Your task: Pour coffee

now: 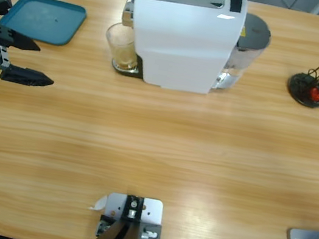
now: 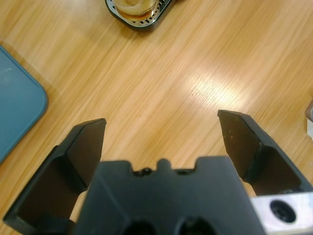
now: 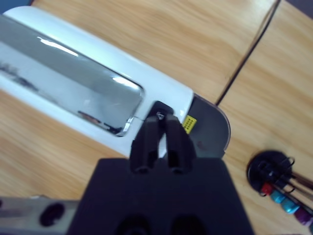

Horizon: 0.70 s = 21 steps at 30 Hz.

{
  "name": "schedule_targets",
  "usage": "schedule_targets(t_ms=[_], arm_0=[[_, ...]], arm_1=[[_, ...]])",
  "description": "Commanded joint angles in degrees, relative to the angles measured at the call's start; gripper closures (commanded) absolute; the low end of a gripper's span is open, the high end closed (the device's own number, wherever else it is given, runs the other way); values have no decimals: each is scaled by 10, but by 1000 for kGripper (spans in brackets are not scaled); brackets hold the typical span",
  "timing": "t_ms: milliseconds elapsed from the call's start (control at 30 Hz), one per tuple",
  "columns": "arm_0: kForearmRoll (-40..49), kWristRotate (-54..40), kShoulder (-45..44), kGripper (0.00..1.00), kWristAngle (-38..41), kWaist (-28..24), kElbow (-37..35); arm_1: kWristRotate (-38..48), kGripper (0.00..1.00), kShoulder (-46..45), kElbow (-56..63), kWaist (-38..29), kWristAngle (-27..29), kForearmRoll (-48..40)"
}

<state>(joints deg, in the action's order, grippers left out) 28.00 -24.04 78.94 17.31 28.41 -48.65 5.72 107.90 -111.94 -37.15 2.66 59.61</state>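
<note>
Left gripper (image 1: 33, 62) hangs spread wide and empty over bare table (image 1: 153, 155), at the left end, just beside the blue tray (image 1: 44, 19); its wrist view looks along the open jaws toward the glass (image 2: 133, 7), which is well ahead and not yet between them. Right gripper (image 3: 161, 128) is pinched closed, holding nothing, tips moving at the rear of the coffee machine (image 1: 183, 37) by its black button patch (image 3: 159, 108); whether the tips touch the patch I cannot tell. The glass (image 1: 122, 48) sits on the drip grille (image 1: 126, 67) under the machine's front end, looking empty (image 1: 124, 61), its tan tint being the wood seen through it, with no sign that the brew is done. Capsule rack (image 1: 317, 85) stands well apart at the right end, out of the way. Judged step: draw the right gripper away from the machine, while the left stays clear of the glass. To take the glass later, come in low and level, jaws straddling the glass below the rim, centred before closing; close gently, since clear glass is slick. Lift straight off the grille before drawing it away from the spout, and keep it upright so the coffee does not slop.
</note>
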Motion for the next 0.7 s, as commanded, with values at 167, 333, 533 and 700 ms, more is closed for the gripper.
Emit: schedule_targets(t_ms=[167,333,533,700], arm_0=[[-8,-6,-17,0,3,15,13],[-4,-1,-49,0,0,24,22],[-3,0,-52,0,-1,25,27],[-3,1,-47,0,-2,26,31]], arm_1=[[0,0,-264,125,-24,5,16],[23,0,-310,209,-24,-7,-17],[25,12,-239,196,-24,-3,-44],[16,165,-113,78,-18,-8,-29]])
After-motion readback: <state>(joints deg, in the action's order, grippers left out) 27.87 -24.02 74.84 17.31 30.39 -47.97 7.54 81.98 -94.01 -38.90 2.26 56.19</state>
